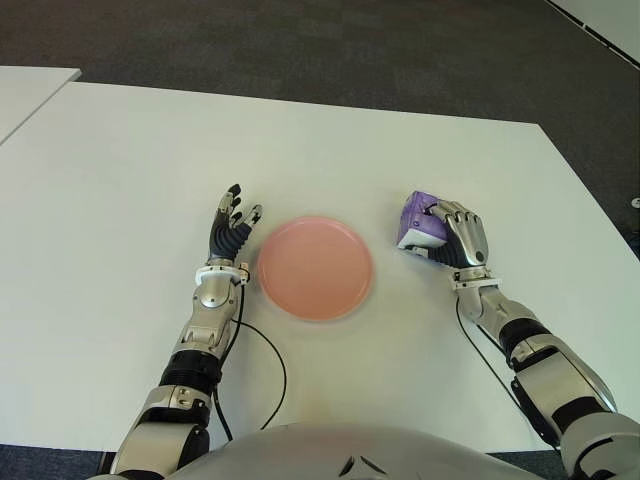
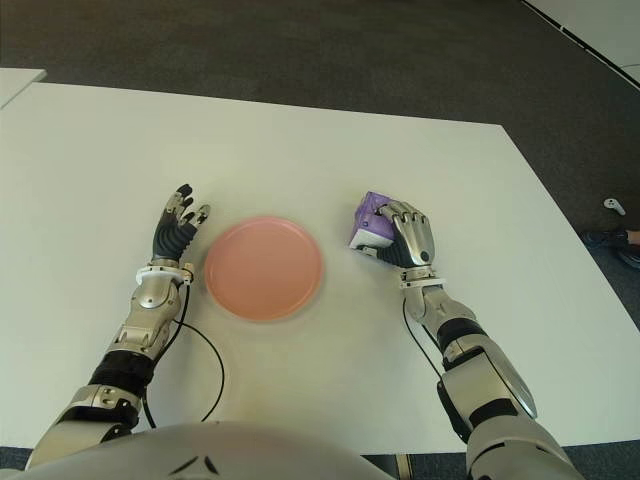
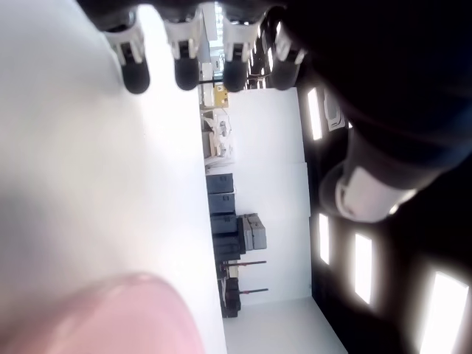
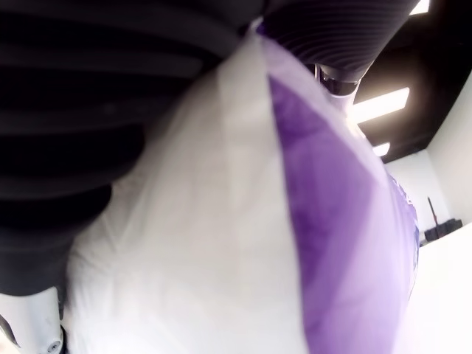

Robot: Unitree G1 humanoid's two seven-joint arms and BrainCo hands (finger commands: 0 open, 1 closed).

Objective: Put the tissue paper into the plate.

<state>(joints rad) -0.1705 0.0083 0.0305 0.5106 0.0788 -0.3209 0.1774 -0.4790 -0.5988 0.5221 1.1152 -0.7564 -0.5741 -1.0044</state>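
Two hands show over the white table [image 1: 130,180], one on each side of a round pink plate [image 1: 315,267]. The plate lies flat about midway between the table's left and right edges, nearer the robot's edge than the far one, and nothing lies in it.

On the plate's right side, the right hand [image 1: 458,238] has its fingers [image 1: 452,214] curled over a purple and white tissue pack [image 1: 418,224]. The pack sits on the table just beside the plate's right rim, apart from it, with a strip of bare table between. The right wrist view shows the pack's white and purple wrapping filling the frame, pressed close against the dark palm, so the grasp is closed on it.

On the plate's left side, the left hand [image 1: 230,233] shows just beside the rim, its fingers [image 1: 231,201] spread and pointing toward the far edge, holding nothing. The left wrist view shows those fingertips straight and apart above the white surface, with a bit of the pink rim in the corner.

A black cable [image 1: 268,350] loops across the table near the robot's edge, beside the left forearm.
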